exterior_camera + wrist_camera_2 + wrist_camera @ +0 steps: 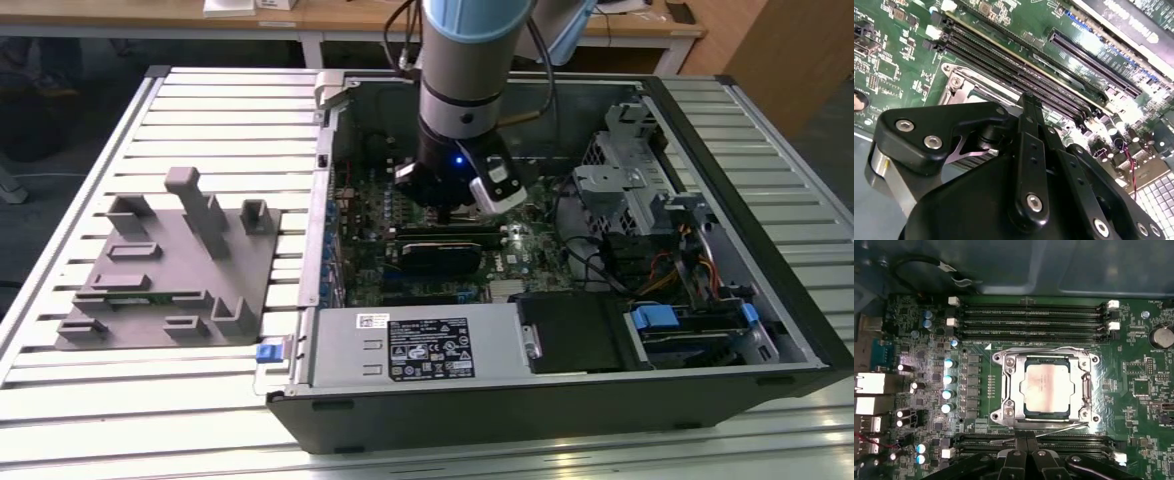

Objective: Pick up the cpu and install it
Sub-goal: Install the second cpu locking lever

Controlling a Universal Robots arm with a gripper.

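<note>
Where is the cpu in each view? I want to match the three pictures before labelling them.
Exterior view: the arm's gripper hangs over the motherboard there, and the cpu cannot be made out beneath it.
First wrist view: the cpu lies flat inside the socket frame, beyond the gripper.
Second wrist view: a corner of the socket frame sits just past the gripper; the cpu itself cannot be made out.
Shared landmark: the long black memory slots beside the socket.

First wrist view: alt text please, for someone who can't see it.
A pale silver cpu sits inside the metal-rimmed socket frame on a green motherboard, seen from above. Rows of dark memory slots run beside the socket, and the black gripper hangs just off the socket's edge, holding nothing visible.
</note>
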